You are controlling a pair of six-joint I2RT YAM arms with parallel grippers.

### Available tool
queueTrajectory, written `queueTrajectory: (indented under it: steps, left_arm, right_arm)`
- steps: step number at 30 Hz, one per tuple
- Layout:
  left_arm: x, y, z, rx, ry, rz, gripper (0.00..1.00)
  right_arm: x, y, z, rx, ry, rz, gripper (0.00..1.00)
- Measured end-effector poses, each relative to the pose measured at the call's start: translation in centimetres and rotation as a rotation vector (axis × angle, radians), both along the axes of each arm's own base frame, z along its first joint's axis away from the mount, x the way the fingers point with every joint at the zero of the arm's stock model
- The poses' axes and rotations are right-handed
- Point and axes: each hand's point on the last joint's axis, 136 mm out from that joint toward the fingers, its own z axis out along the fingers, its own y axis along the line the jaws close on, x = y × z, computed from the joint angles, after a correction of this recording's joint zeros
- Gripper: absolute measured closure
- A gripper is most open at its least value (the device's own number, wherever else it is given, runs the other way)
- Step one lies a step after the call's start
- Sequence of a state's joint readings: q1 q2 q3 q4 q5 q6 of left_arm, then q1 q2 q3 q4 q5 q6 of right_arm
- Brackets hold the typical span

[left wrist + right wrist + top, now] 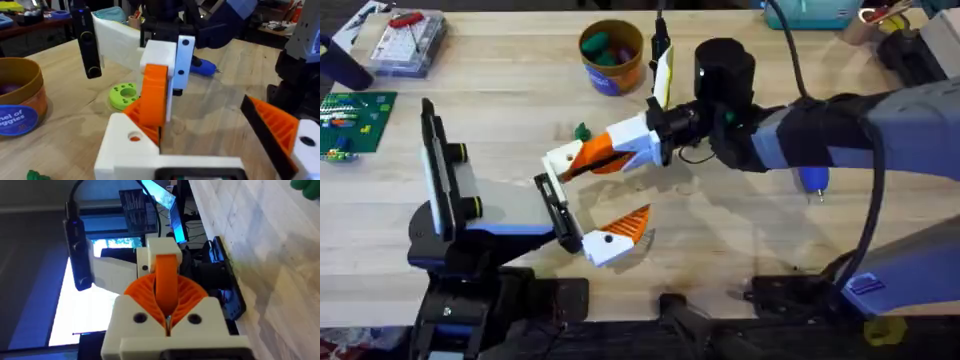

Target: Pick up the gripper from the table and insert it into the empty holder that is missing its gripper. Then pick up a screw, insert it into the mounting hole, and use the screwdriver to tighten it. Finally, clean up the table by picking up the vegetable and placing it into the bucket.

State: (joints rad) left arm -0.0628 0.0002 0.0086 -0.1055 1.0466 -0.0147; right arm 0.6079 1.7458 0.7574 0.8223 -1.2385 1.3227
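One finger piece (pixel 575 160), the gripper (pixel 603 153), is sitting against the shut right hand above mid-worktop (pixel 740 250), its long axis running from 2 toward 8 o'clock, with the holder (pixel 557 212) lying just at 7 o'clock and joined to it, while the left hand is wide open.

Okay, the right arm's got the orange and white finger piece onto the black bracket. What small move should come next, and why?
Probably opening the right pincer and backing it away, leaving the finger piece on the black bracket. The right pincer is shut on itself, against the piece, which sits in place on the bracket's end.
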Motion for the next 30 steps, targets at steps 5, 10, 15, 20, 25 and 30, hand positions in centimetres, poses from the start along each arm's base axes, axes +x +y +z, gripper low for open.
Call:
queueTrajectory:
  steps: [5, 10, 15, 20, 25, 30]
  left_arm:
    - [0.0, 0.0, 0.0, 0.001, -0.001, 0.001, 0.014]
    - [-1.1, -0.6, 0.0, -0.002, 0.0, -0.068, 0.013]
    - [-1.3, -0.7, 0.0, -0.003, 0.002, -0.084, 0.013]
    - [-1.5, -0.8, 0.0, -0.004, 0.004, -0.094, 0.013]
    - [-1.5, -0.8, 0.0, -0.005, 0.004, -0.097, 0.013]
    - [-1.5, -0.8, 0.0, -0.005, 0.004, -0.097, 0.015]
  right_arm:
    - [0.0, 0.0, 0.0, -0.002, 0.003, -0.001, 0.86]
    - [-0.4, 0.9, 0.1, -0.002, -0.012, -0.002, 0.119]
    - [-0.3, 1.1, 0.2, 0.001, -0.026, -0.008, 0.009]
    - [-0.1, 1.0, 0.2, 0.0, -0.026, -0.015, 0.008]
    - [0.6, 0.6, 0.2, 0.0, -0.027, -0.037, 0.008]
    - [1.9, -0.2, 0.2, 0.0, -0.027, -0.071, 0.008]
